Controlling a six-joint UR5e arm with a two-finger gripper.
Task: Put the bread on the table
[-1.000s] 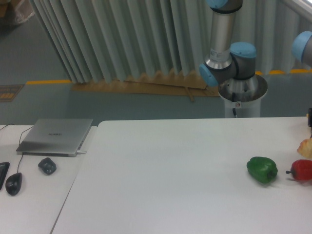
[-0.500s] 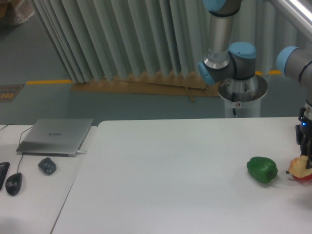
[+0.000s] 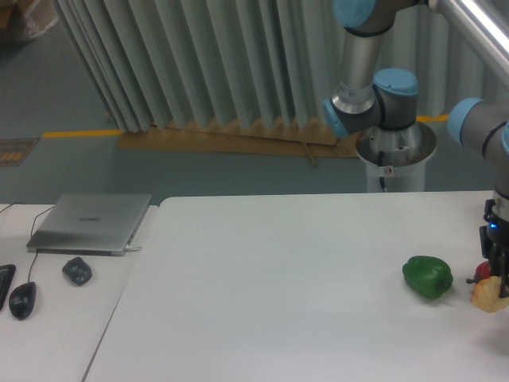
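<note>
At the far right edge of the view the claw (image 3: pixel 496 274) hangs well above the white surface (image 3: pixel 286 294), its dark fingers pinched on the bread (image 3: pixel 487 295), a pale tan lump that is held clear of the tabletop (the frame cuts part of it off). The bread is at the right rim of the picture, just beside the green pepper (image 3: pixel 428 276), which lies on the surface to its left with a narrow gap between them. Directly behind the bread a sliver of the red pepper (image 3: pixel 482 271) shows, mostly hidden by the bread and the claw, so the three things crowd together in that corner. The arm (image 3: pixel 477 123) comes down from above with its blue-capped joints, and its base (image 3: pixel 394 155) stands beyond the far edge of the surface, in front of a pleated grey curtain (image 3: pixel 199 64).

Well apart, on a narrower desk (image 3: pixel 48 318) to the left, lie a closed silver laptop (image 3: pixel 91 223), a dark mouse (image 3: pixel 77 270) just in front of it and a second mouse (image 3: pixel 22 300) nearer the left edge.
</note>
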